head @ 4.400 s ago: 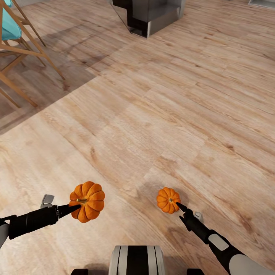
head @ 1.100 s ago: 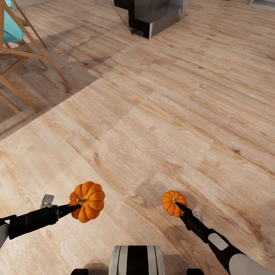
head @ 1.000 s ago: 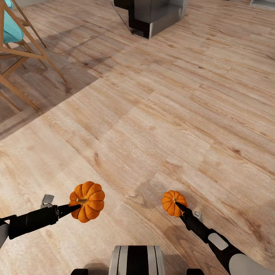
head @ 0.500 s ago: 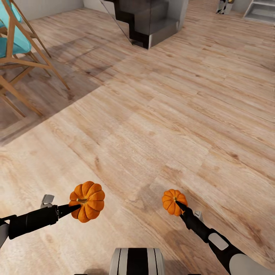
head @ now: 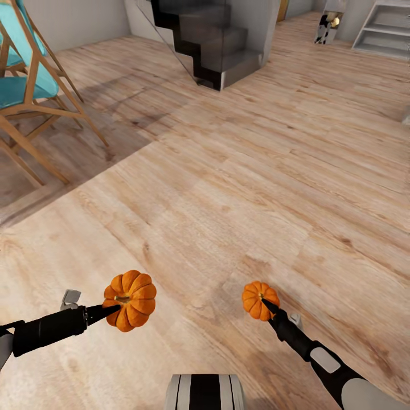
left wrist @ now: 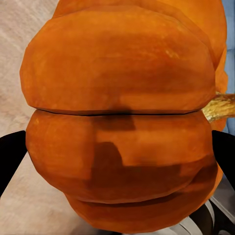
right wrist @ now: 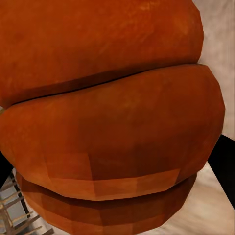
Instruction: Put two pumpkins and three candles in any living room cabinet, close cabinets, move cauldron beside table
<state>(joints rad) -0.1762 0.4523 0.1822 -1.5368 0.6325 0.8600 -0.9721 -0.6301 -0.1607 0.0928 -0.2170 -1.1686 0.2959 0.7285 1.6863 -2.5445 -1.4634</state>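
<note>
While each gripper, left (head: 114, 308) and right (head: 263, 304), clamps a pumpkin (head: 130, 300) (head: 259, 300) by its tips, a driving jolt could shake one loose.

Left gripper (head: 114, 309) and right gripper (head: 266, 307) extended forward, fingers clamped on held loads.

Head view tilted up: more staircase (head: 210, 45), distant shelving (head: 382, 25).
</note>
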